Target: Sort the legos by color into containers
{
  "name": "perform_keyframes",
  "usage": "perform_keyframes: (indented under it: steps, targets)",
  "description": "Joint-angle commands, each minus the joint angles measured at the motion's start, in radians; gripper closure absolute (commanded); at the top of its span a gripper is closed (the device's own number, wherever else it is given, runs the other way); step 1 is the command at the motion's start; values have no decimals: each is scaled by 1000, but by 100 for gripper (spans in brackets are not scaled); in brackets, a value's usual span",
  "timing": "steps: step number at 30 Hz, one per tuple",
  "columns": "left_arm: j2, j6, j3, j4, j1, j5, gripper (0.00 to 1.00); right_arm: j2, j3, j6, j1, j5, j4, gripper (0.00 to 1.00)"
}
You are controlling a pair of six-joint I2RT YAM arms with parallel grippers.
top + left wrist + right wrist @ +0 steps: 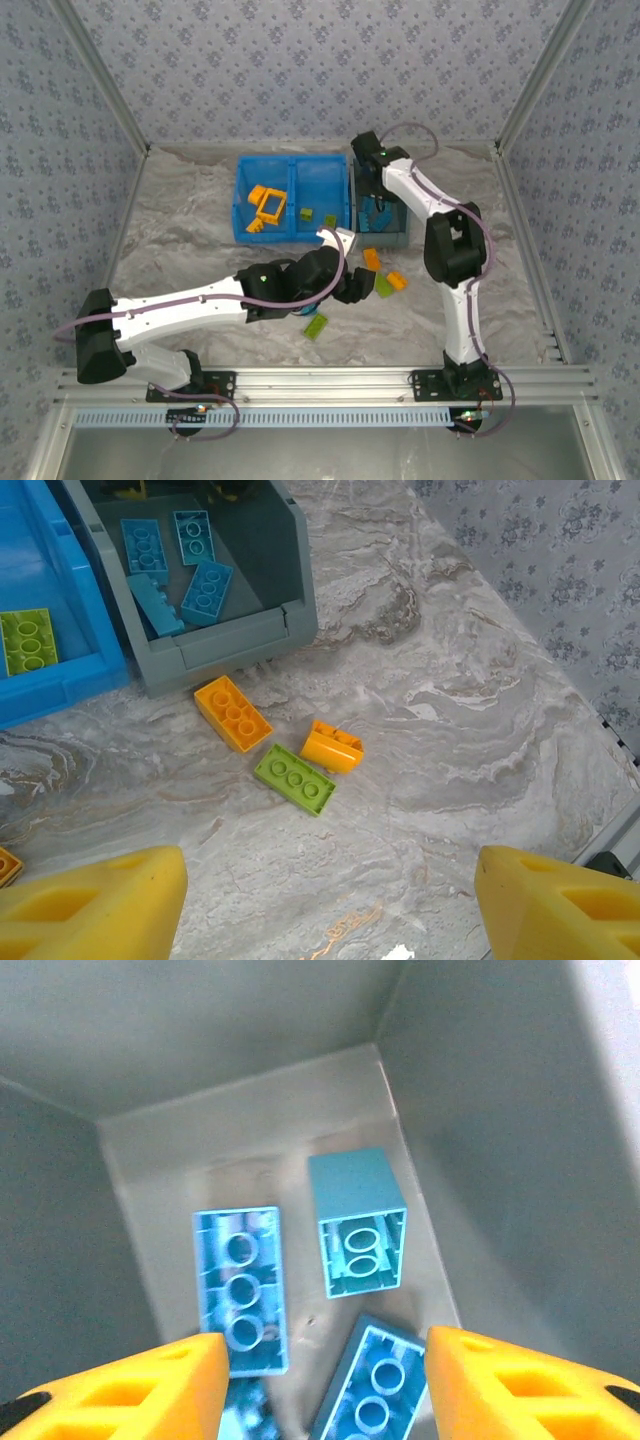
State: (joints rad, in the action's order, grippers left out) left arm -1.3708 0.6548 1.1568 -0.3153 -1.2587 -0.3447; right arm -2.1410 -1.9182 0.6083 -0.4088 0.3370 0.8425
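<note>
My left gripper (pixel 330 910) hangs open over bare table, nothing between its yellow fingers (pixel 95 905). Just ahead of it lie an orange lego (pixel 232 712), a lime green lego (pixel 294 778) and a tipped orange lego (pixel 332 746), close to the grey container (pixel 230 645). My right gripper (pixel 325 1390) is inside the grey container (pixel 250 1020), open above four light blue legos (pixel 240 1285) (pixel 357 1222) (pixel 375 1385). The blue container (pixel 243 200) holds an orange frame (pixel 268 205) on the left and green legos (pixel 304 214) on the right.
One more green lego (pixel 316 325) lies on the table near my left arm (pixel 200 305). Patterned walls and metal rails (pixel 320 380) enclose the table. Open marble surface lies to the right of the loose legos (pixel 480 730).
</note>
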Motion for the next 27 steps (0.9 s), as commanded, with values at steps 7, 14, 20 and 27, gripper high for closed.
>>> perform_keyframes:
  steps: [7, 14, 20, 27]
  targets:
    - [-33, 67, 60, -97, 10, -40, 23, 485, 190, -34, -48, 22, -74, 42]
    - [-110, 113, 89, -274, 96, 33, 23, 991, 676, -152, -146, -127, -279, 37]
    - [-221, -206, 120, -442, 276, 198, 17, 1336, 1102, -72, -346, -261, -358, 34]
    - [-362, -431, 159, -545, 451, 291, 17, 1527, 1401, 79, -629, -223, -546, 31]
